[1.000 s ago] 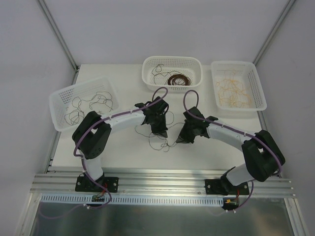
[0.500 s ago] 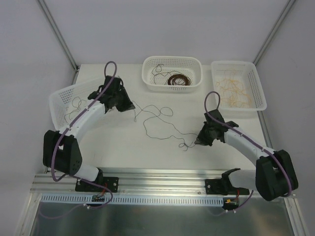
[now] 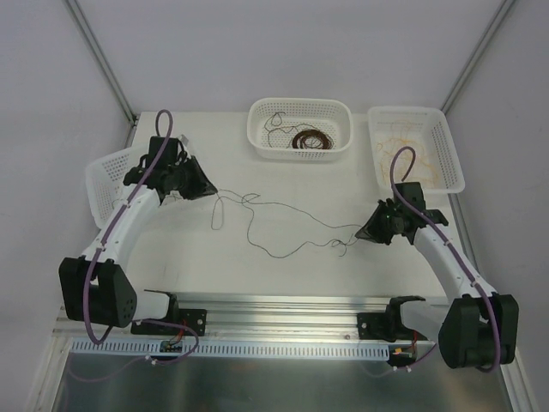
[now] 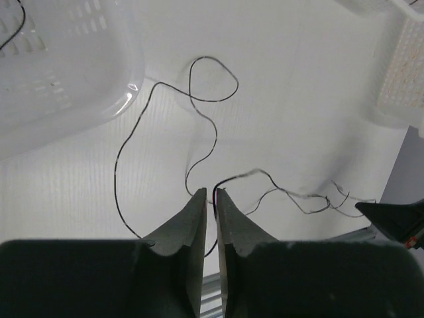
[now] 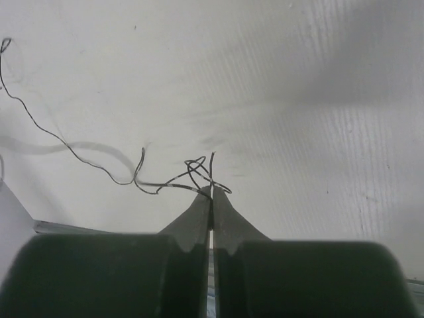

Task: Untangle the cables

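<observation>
Cable (image 3: 292, 209) pulled straighter (thin, black, wiry loops).

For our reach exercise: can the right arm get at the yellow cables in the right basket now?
Probably yes: the yellow cables lie in an open basket just beyond the right gripper, nothing between. But it is shut on the black cable.

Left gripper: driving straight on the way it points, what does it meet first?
Likely the black cable's loop lying on the table just ahead, then bare tabletop; depth is unclear from the wrist view.
</observation>
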